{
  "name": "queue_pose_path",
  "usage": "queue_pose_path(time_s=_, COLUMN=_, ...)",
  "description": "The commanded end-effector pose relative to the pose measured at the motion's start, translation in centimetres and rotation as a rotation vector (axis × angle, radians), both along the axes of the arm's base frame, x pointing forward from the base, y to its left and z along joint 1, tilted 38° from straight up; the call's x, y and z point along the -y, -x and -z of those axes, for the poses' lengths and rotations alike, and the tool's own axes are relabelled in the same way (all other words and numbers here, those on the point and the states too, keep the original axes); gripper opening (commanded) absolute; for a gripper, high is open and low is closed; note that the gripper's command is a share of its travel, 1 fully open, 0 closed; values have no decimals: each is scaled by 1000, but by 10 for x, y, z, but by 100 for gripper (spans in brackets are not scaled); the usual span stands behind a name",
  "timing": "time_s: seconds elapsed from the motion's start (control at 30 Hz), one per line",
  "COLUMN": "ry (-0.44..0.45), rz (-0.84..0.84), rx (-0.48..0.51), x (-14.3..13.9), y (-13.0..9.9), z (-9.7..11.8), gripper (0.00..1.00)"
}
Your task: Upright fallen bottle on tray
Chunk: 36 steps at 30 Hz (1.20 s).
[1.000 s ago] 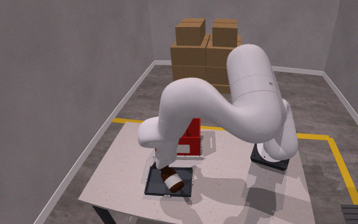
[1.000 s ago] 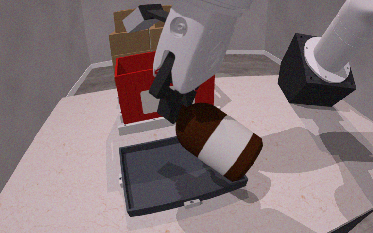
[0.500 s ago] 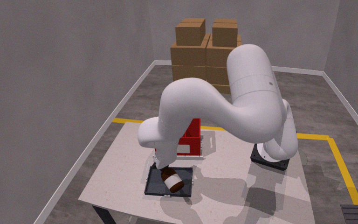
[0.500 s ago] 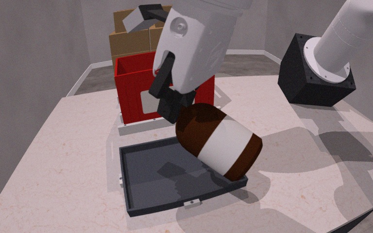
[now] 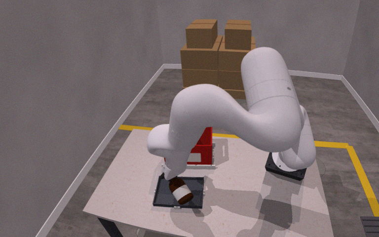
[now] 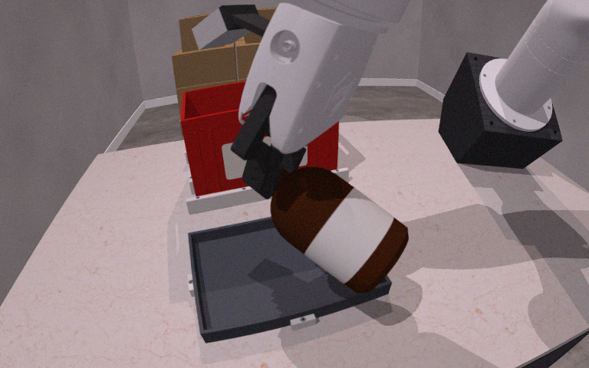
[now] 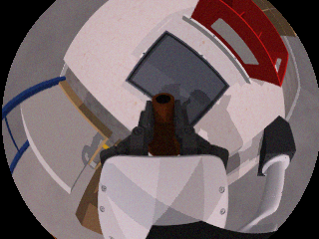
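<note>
The claw (image 5: pixel 172 178) (image 6: pixel 278 178) (image 7: pixel 163 108), partly closed, gripped the neck of the tilted bottle (image 5: pixel 181 191) (image 6: pixel 343 230) (image 7: pixel 163 141); turning it upright needed slow, steady wrist motion.

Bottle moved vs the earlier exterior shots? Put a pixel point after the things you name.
No, no visible shift: the bottle (image 5: pixel 181 191) (image 6: pixel 347 234) (image 7: pixel 163 119) keeps the same tilt and position against the tray (image 5: pixel 162 206) (image 6: pixel 260 332) (image 7: pixel 148 56).
</note>
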<state>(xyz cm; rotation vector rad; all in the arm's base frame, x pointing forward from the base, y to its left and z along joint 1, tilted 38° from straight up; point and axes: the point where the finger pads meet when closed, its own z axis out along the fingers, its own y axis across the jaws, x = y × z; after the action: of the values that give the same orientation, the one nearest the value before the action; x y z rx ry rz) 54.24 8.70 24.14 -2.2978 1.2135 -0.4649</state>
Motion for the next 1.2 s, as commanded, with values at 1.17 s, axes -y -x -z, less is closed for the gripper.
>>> queue_pose_path(time_s=1.17, ry=93, rz=75, rx=48, x=1, y=7, z=2, gripper=0)
